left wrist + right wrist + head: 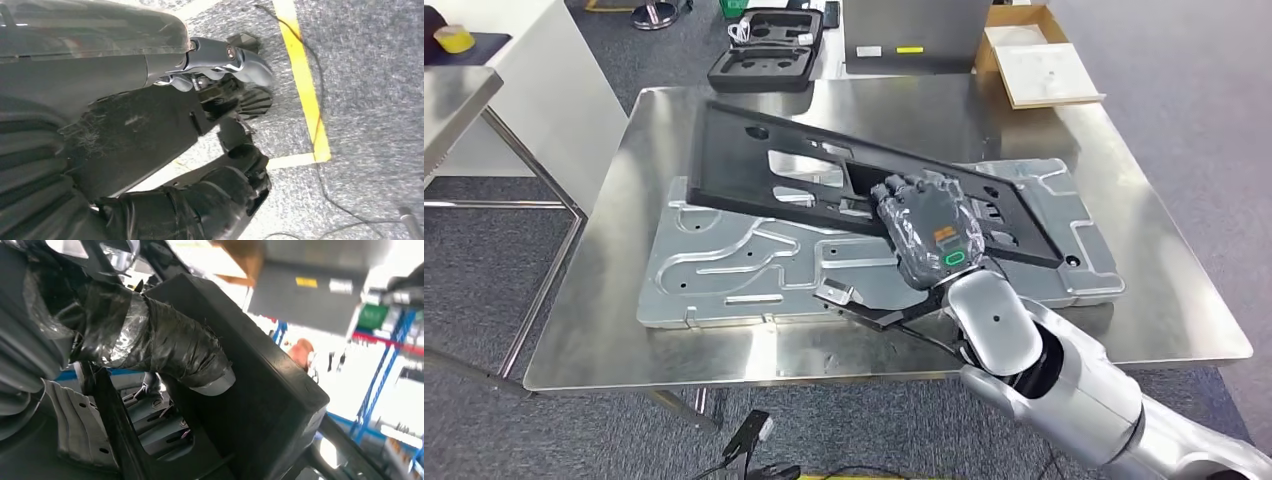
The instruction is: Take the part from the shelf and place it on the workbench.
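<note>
Part-wise: my right hand (929, 235) grips the flat black plastic frame panel (824, 175), long axis running away leftward (tilted over the grey stamped metal plate (724, 270)). Left hand (215, 200) hangs floorward, grasp unclear.

Rectangular brushed-steel workbench (1124, 300) on thin metal legs, standing on grey carpet floor (1194, 110). Directly on the top: large silver stamped-metal panel (754, 270) with raised ribs, lying flat, roughly central. Long black plastic frame part (754, 165) rests across that panel, tilted, its far end reaching over bare steel; whether it touches the benchtop cannot be told
</note>
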Robot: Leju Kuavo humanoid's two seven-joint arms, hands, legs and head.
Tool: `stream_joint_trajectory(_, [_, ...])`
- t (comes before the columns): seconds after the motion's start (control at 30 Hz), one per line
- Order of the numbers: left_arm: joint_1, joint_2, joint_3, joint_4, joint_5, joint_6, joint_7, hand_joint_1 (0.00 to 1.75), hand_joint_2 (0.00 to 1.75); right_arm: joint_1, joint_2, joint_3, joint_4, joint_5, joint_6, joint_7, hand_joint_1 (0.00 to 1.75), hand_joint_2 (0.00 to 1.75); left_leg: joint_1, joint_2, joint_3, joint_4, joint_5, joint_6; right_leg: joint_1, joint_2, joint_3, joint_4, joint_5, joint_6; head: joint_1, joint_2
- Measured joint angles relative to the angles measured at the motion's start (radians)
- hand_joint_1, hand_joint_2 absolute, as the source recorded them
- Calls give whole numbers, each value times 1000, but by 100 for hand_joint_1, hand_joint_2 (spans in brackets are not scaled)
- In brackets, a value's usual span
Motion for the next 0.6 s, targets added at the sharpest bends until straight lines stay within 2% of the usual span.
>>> stream_joint_trajectory(0.07, [-1,0,0,0,-1,-2,-2,0,175,-4,2,20,37,2,11,-6,175,175,2,1,-3,3,-4,-9,-1,0,0,-3,5,-13,0,0])
stream_joint_trajectory(0.1, [-2,0,0,0,-1,-3,-2,0,175,-7,4,31,57,4,18,-10,175,175,3,2,-9,17,-16,-14,-2,-1,1,-6,7,-19,-3,0])
stream_joint_trajectory(0.13, [-3,-1,0,0,-2,-5,-3,0,175,-9,7,41,78,5,24,-12,175,175,5,3,-24,53,-38,-19,-4,-2,3,-9,9,-24,-6,0])
stream_joint_trajectory(0.2, [-5,-3,0,0,-5,-7,-4,0,175,-5,11,60,124,7,30,-17,175,175,7,6,-80,175,-97,-27,-3,-5,4,-11,10,-28,-11,0])
stream_joint_trajectory(0.23, [-5,-4,0,0,-7,-8,-3,0,175,-1,12,68,146,7,30,-20,175,175,8,7,-109,236,-118,-29,-3,-6,4,-11,9,-29,-12,0])
stream_joint_trajectory(0.27, [-4,-6,0,0,-8,-8,-3,0,175,3,13,75,165,7,29,-23,175,175,8,7,-127,270,-122,-29,-2,-7,4,-11,9,-29,-12,0])
stream_joint_trajectory(0.3, [-4,-6,0,0,-8,-8,-3,0,175,6,13,81,181,6,29,-25,175,175,8,7,-127,267,-109,-29,-2,-7,4,-11,9,-29,-12,0])
stream_joint_trajectory(0.33, [-3,-7,0,0,-9,-8,-3,0,175,7,14,86,194,6,28,-27,175,175,8,8,-108,224,-79,-27,-2,-6,5,-11,9,-29,-12,0])
stream_joint_trajectory(0.37, [-4,-7,0,0,-9,-8,-3,0,175,6,16,89,205,6,28,-28,175,175,8,8,-75,155,-43,-24,-3,-5,6,-11,9,-28,-12,0])
stream_joint_trajectory(0.43, [-7,-7,0,0,-10,-8,-3,0,175,3,20,93,224,6,27,-28,175,175,5,7,-13,34,-3,-17,0,-2,5,-10,8,-23,-12,0])
stream_joint_trajectory(0.47, [-7,-7,0,0,-10,-8,-3,0,175,2,21,94,233,5,27,-28,175,175,3,6,0,5,1,-14,1,-2,4,-11,8,-19,-11,0])
stream_joint_trajectory(0.57, [-6,-8,0,0,-11,-13,-3,0,175,3,23,97,262,-6,33,-27,175,175,2,6,6,-10,4,2,1,-2,3,-16,10,-2,-11,0])
stream_joint_trajectory(0.6, [-6,-8,0,0,-11,-15,-3,0,175,4,21,98,273,-11,36,-27,131,131,4,6,9,-16,7,9,1,-2,0,-7,2,3,-10,0])
